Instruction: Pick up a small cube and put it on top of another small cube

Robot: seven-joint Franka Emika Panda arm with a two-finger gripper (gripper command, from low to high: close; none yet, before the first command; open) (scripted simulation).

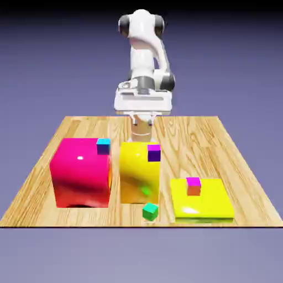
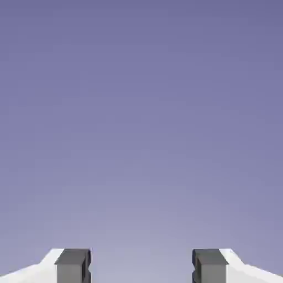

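Observation:
The small green cube (image 1: 150,211) lies on the wooden table near its front edge, just in front of a tall yellow block. Another small cube (image 1: 103,146), cyan on top with blue sides, sits on the back right corner of the big magenta block. My gripper (image 1: 141,128) hangs far behind the yellow block, well away from both cubes, and its lower part is in plain view above that block. In the hand view the gripper (image 2: 141,266) stands open: two grey fingertips (image 2: 73,265) set wide apart, with only the plain backdrop between them.
A big magenta block (image 1: 80,172) stands at the exterior view's left and a tall yellow block (image 1: 138,174) in the middle, bearing a purple cube (image 1: 153,152). A flat yellow slab (image 1: 210,204) at the right carries an orange-red cube (image 1: 193,186).

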